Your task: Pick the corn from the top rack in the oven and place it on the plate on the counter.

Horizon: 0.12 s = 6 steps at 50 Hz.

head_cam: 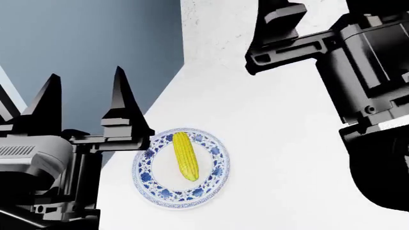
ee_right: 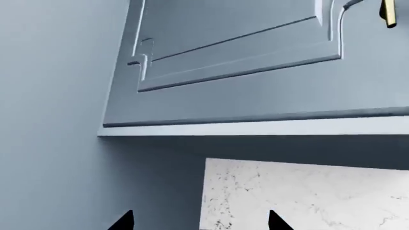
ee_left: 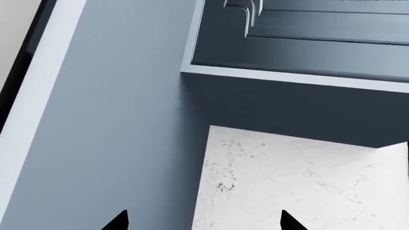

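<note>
The yellow corn (head_cam: 185, 155) lies on the white plate with a blue floral rim (head_cam: 156, 189), which sits on the white counter (head_cam: 275, 158). My left gripper (head_cam: 85, 86) is open and empty, held above the counter just left of the plate; its tips show in the left wrist view (ee_left: 203, 221). My right gripper (ee_right: 199, 221) is open and empty in the right wrist view; in the head view only its arm (head_cam: 357, 67) shows at the upper right, the fingertips out of frame. The oven and its rack are out of view.
A pale blue cabinet side (head_cam: 89, 43) stands left of the counter. A white marbled backsplash (head_cam: 217, 28) rises behind it. Pale blue panelled upper cabinets (ee_right: 255, 62) hang above, with their underside edge (ee_left: 294, 76) near both grippers.
</note>
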Available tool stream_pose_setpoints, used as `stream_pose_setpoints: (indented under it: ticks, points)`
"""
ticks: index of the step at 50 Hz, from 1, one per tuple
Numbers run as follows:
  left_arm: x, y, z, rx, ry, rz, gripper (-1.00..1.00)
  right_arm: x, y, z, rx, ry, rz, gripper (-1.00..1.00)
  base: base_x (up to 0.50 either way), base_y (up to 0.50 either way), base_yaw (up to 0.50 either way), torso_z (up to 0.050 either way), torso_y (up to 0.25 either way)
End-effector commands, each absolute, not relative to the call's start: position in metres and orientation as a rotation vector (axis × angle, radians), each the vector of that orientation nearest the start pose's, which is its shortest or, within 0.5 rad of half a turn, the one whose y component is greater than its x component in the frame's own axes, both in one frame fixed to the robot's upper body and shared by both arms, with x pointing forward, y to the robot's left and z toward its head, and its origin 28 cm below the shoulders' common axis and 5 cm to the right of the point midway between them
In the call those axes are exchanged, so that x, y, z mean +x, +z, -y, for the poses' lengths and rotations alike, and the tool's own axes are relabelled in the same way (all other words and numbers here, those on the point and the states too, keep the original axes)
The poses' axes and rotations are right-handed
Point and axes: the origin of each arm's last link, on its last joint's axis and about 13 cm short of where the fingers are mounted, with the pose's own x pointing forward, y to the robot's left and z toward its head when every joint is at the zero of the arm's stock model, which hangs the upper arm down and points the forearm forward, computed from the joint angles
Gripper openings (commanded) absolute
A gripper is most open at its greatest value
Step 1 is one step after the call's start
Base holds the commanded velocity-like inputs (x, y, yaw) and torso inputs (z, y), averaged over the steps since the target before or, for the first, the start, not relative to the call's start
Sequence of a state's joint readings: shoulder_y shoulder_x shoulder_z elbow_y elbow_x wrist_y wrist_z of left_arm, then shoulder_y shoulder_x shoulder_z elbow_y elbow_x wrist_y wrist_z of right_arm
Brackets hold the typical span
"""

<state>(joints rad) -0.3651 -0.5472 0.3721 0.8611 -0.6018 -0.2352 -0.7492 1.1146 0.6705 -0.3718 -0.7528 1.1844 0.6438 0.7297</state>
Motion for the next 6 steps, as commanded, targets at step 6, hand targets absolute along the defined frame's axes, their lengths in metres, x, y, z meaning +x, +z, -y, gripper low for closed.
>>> stream_pose_setpoints:
  ticks: [6]
  points:
    - [0.189, 0.214, -0.202, -0.158, -0.015, 0.62, 1.0, 0.18, 0.281, 0.143, -0.07, 0.092, 0.607, 1.0, 0.0, 0.0, 0.0, 0.0, 0.0]
